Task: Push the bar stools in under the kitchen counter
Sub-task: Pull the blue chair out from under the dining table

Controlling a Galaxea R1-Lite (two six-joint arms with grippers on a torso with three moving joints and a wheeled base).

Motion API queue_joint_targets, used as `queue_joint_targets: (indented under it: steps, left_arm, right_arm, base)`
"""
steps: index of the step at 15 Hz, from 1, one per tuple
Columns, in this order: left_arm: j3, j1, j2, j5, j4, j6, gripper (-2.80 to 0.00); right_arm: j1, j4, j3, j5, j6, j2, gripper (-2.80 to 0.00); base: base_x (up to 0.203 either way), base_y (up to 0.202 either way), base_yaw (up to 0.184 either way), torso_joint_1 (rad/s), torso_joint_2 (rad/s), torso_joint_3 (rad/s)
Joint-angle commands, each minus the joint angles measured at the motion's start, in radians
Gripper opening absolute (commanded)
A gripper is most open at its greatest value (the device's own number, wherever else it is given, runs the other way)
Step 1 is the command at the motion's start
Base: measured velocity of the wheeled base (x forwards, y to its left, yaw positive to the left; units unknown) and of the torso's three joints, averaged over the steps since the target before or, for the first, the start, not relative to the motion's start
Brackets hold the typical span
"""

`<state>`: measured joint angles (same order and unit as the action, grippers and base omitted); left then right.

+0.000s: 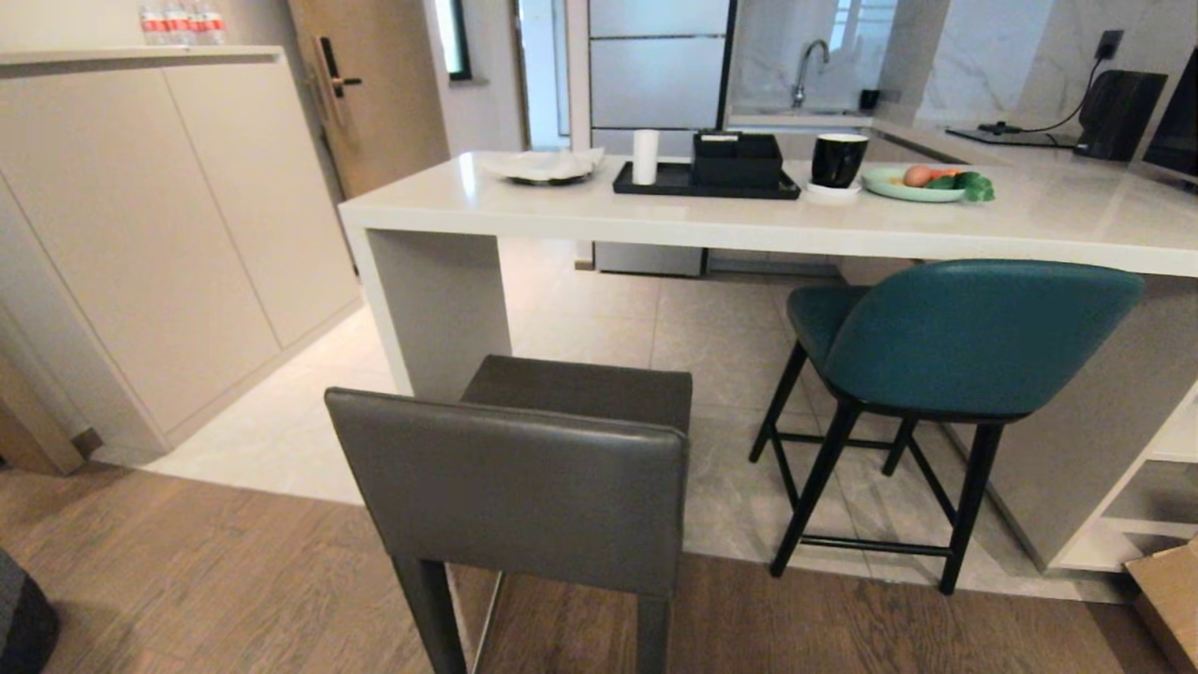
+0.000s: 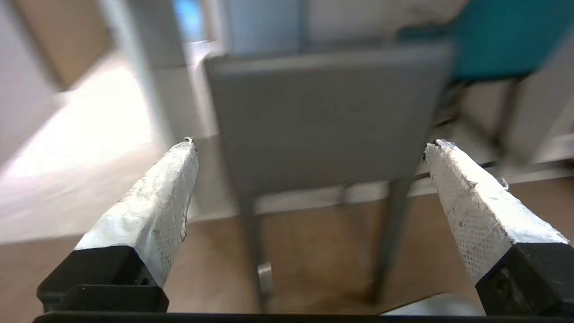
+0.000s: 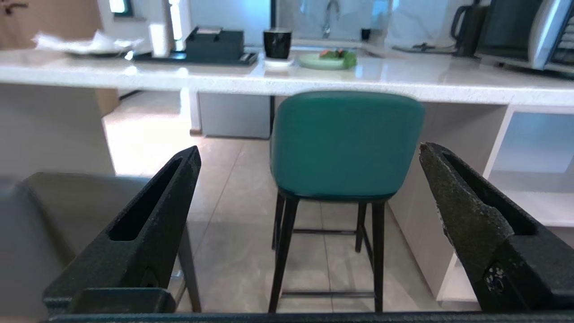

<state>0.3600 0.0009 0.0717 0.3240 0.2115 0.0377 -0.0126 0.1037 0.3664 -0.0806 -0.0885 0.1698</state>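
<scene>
A: Where do the stools stand against the table (image 1: 749, 225)?

B: The teal stool (image 1: 955, 337) has its seat front just under the table's edge, back still outside. The grey stool (image 1: 524, 468) stands well out from the table, near its left end panel, legs on the wood floor (image 1: 187, 580).

A: And the grippers?

B: The left gripper (image 2: 309, 148) faces the grey stool's back with its white-wrapped jaws spread wide, holding nothing. The right gripper (image 3: 309, 154) faces the teal stool's back, black jaws equally apart and empty. Neither appears to touch a stool, though the left wrist view is blurred.

A: How should the push go?

B: Probably flat against the backrest, centred, low enough that the tall stool doesn't tip. The grey one likely has to cross from wood onto tile (image 1: 599, 318), so a slow, straight shove suits.

A: Surfaces?

B: The grey stool is boxy, matte leather with a square back; the teal one is curved and smooth on thin black legs. The table is a thick, glossy, speckled white slab.
</scene>
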Motion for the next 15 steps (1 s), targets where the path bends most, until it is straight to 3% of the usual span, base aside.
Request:
queue_joint_targets:
  steps: [1, 3, 5, 6, 11, 15]
  left_arm:
    - [-0.058, -0.002, -0.068, -0.053, 0.0, -0.002, 0.0]
    - [-0.098, -0.002, -0.069, -0.07, -0.001, -0.015, 0.0]
    - [-0.16, -0.001, -0.069, -0.082, -0.004, 0.014, 0.0]
    - [-0.188, -0.001, -0.069, -0.119, -0.007, 0.025, 0.0]
    - [-0.242, -0.002, -0.069, -0.129, -0.058, -0.024, 0.0]
    - [-0.227, -0.001, -0.069, -0.149, -0.06, 0.004, 0.0]
  right_arm:
    - [0.011, -0.137, 0.017, 0.012, -0.002, -0.122, 0.0]
    - [0.013, -0.26, 0.001, 0.03, 0.004, -0.171, 0.0]
    - [0.013, -0.229, -0.08, 0.048, 0.007, -0.17, 0.0]
    - [0.013, -0.212, -0.125, 0.053, 0.005, -0.17, 0.0]
    - [0.013, -0.037, -0.358, 0.068, -0.036, -0.17, 0.0]
    - [0.014, -0.056, -0.366, 0.129, -0.05, -0.17, 0.0]
  base:
    - [0.0, 0.0, 0.0, 0.0, 0.0, 0.0]
    - [0.0, 0.0, 0.0, 0.0, 0.0, 0.0]
    - [0.0, 0.0, 0.0, 0.0, 0.0, 0.0]
    - [0.0, 0.0, 0.0, 0.0, 0.0, 0.0]
    - [0.0, 0.0, 0.0, 0.0, 0.0, 0.0]
    - [0.0, 0.0, 0.0, 0.0, 0.0, 0.0]
